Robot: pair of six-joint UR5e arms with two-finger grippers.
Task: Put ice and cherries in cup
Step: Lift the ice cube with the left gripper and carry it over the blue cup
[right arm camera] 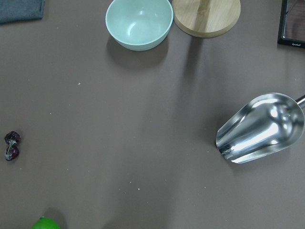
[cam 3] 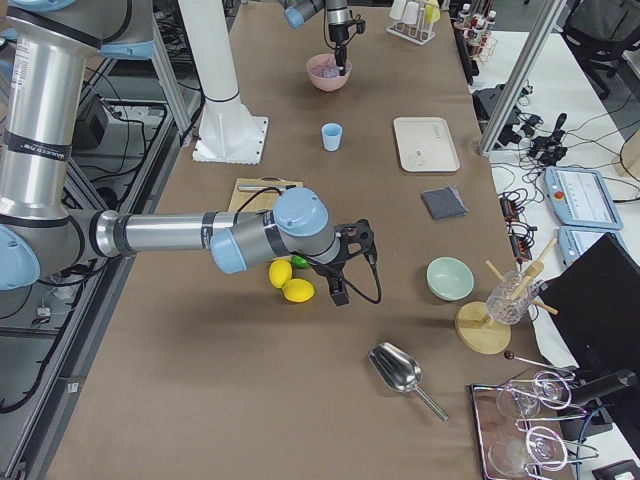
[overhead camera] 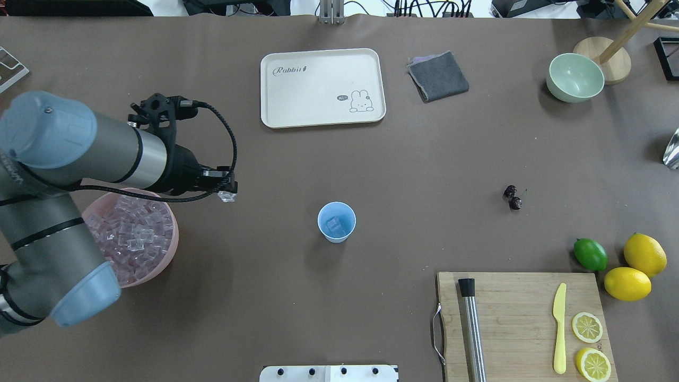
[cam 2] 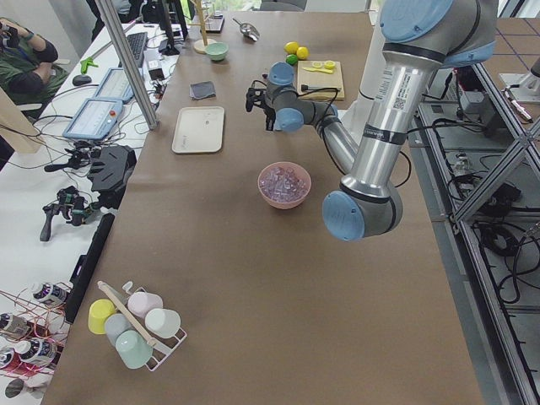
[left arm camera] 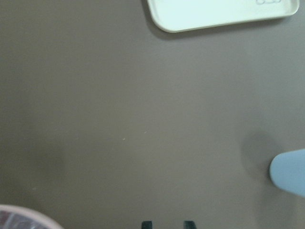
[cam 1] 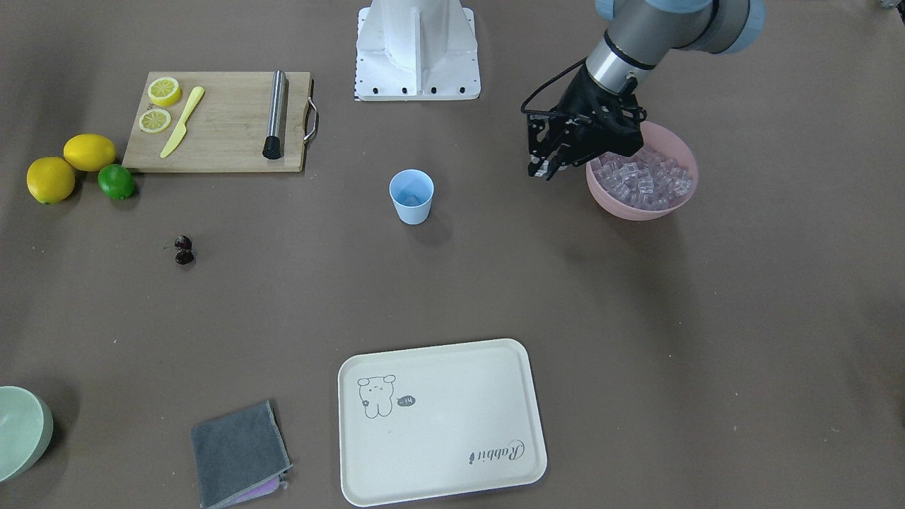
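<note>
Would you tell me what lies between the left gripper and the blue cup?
Nothing; the overhead view shows only bare table between the left gripper, holding ice, and the cup.

A long brown-covered table (cam 2: pixel 211 295) is seen, and beyond the left gripper (overhead camera: pixel 228 195) an aluminium post (cam 2: pixel 126 59) and a white bench (cam 2: pixel 34 194) with tablets (cam 2: pixel 93 118) are ranged.

Two cherries (cam 1: pixel 184 250), one cup (cam 1: pixel 412 211), one pink bowl (cam 1: pixel 636 211), one green bowl (overhead camera: pixel 575 79), two lemons (overhead camera: pixel 645 254), one lime (overhead camera: pixel 590 254)

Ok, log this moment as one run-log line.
left gripper: shut on ice cube, between bowl and cup | cup: holds ice | cherries: on table | right gripper: open
</note>
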